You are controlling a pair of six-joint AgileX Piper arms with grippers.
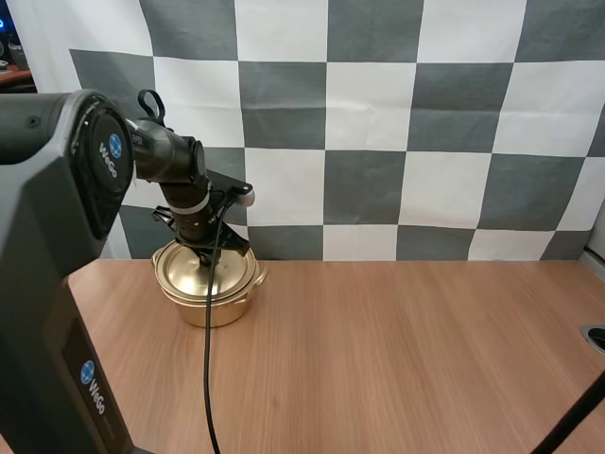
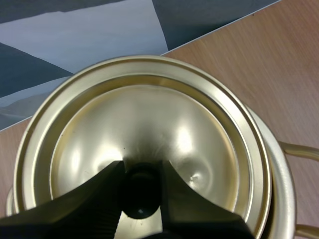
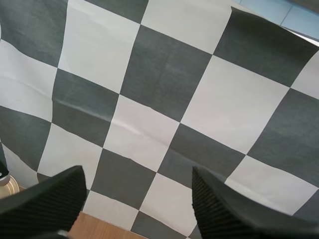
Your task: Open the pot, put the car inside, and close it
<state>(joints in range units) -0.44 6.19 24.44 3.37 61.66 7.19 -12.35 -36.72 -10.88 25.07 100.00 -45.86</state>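
A golden pot stands on the wooden table at the back left, with its golden lid sitting on it. My left gripper reaches down onto the lid's middle. In the left wrist view the two black fingers press on either side of the lid's black knob, so my left gripper is shut on the knob. The domed lid rests on the pot's rim. My right gripper is open, with its ribbed fingers wide apart and nothing between them, held up off the table.
The wooden table stretches from the pot to the right and front. A small dark round fitting sits at the table's right edge. One side handle of the pot sticks out toward the open table.
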